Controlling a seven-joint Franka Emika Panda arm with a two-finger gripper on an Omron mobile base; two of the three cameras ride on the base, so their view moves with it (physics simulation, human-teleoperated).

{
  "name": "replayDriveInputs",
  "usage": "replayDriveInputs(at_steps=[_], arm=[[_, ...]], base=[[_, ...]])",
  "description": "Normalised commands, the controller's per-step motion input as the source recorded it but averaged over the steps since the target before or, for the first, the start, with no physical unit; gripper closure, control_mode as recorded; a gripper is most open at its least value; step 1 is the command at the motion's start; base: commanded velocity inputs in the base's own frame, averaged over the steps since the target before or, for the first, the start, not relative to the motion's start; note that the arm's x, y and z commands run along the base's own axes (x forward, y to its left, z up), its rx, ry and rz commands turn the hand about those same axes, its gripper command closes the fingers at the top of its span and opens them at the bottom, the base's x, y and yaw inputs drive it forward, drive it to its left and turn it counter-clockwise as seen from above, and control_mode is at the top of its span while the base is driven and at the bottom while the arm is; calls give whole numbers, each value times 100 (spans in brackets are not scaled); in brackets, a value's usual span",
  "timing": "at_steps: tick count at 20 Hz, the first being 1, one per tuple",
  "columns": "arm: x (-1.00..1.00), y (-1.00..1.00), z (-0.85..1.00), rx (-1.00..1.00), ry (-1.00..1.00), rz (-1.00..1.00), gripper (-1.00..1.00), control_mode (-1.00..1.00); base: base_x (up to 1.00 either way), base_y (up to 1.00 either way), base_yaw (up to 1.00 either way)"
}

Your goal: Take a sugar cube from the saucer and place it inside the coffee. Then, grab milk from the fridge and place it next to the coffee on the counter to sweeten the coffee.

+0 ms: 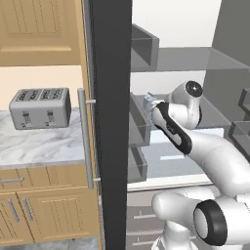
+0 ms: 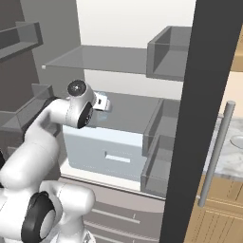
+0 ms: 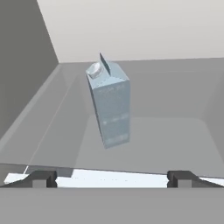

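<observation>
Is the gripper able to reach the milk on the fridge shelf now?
Probably yes. The gripper is open and faces the milk, which stands upright and alone on the fridge shelf, with nothing between its fingertips and the carton.

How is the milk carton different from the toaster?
The milk is a tall, slim, pale blue carton with a peaked top, while the toaster is a low, wide, silvery-grey box with slots on top. The milk stands on a grey shelf inside the fridge, while the toaster sits outside on a marble top. Both stand upright, untouched.
</observation>
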Motion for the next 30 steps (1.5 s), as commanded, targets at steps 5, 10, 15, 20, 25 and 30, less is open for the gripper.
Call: replayDriveInputs(at_steps=[5,10,15,20,25,30], arm=[[35,0,-2,0,0,0,-100,-100],[35,0,-3,0,0,0,-100,-100],[26,0,-10,0,0,0,-100,-100],[23,0,-13,0,0,0,-100,-100],[24,0,-14,0,0,0,-100,-100],[22,0,-11,0,0,0,-100,-100]], base=[[0,0,0],[0,0,0],[0,0,0],[0,0,0],[0,0,0],[0,0,0]])
